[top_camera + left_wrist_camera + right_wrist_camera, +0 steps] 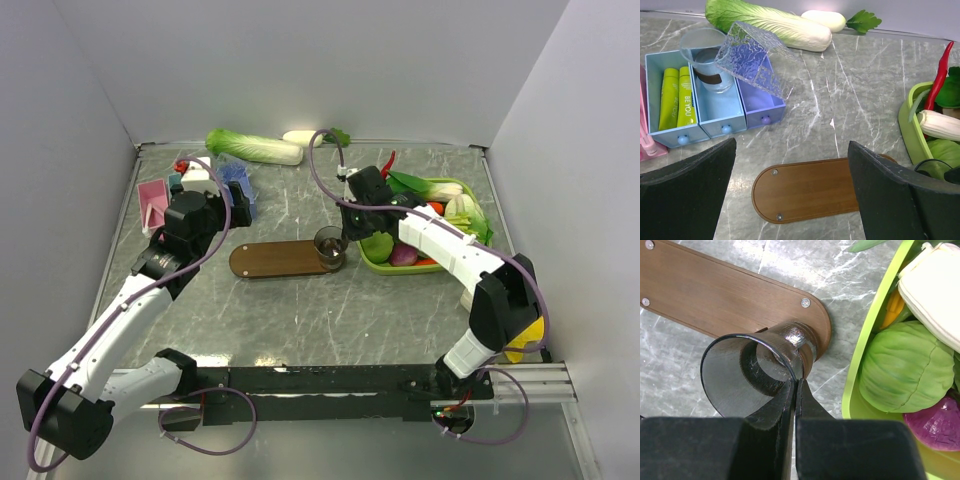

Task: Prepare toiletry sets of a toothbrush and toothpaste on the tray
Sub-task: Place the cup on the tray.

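Ok so the right gripper (794, 390) is clamping down on the rim of a dark see-through tumbler (747, 372), with its fingers squeezed together and only the thin cup wall between them. The tumbler is sitting at the 3 o'clock end of the tray (272, 259), right over the rounded tip. I can't tell if its base is fully resting on the wood.

The tray is lying flat in the middle of the table (840, 90), long way running 9 to 3, and it's carrying nothing but that tumbler. Just past its 3 o'clock end the green basket (864, 355) is sitting close by but not touching, with a round green cabbage (905, 365) and a purple onion (940, 422) in it. A red chili (940, 75) is poking up out of the basket.

The left gripper (792, 145) is hanging in the air up by the 3 o'clock side of the blue box, with its fingers spread wide and nothing between them.

The toothpaste tubes (676, 97) are lying side by side in the outermost compartment of the blue box (720, 125), which is sitting at about 10 o'clock from the tray. In the middle compartment a clear cup (707, 67) is standing upright. A ribbed clear cup (752, 60) is leaning tilted over the last compartment.

Up at 12 o'clock along the far edge, a long leafy cabbage (770, 22) and a white radish (825, 20) are lying next to each other.
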Action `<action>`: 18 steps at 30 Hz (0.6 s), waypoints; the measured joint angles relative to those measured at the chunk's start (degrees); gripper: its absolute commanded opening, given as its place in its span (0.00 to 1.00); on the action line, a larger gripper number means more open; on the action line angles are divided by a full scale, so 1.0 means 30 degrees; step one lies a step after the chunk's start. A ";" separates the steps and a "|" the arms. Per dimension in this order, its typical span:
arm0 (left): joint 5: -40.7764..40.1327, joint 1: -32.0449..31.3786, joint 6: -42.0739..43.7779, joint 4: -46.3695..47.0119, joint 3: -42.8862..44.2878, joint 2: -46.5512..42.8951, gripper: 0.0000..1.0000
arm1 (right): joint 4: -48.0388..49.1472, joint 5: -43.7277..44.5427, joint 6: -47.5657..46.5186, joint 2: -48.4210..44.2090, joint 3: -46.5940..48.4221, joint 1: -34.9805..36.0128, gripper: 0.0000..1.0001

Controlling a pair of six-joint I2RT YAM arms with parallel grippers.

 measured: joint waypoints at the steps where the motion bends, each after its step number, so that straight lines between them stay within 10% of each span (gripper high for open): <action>1: 0.0007 0.0000 0.0007 0.0000 0.0000 0.0000 0.97 | 0.0000 -0.0015 -0.0007 0.0029 0.0000 -0.0029 0.00; 18: 0.0619 0.0000 0.0015 0.0000 0.0000 0.0000 0.97 | 0.0612 -0.0474 -0.0321 0.0321 0.0000 -0.0197 0.00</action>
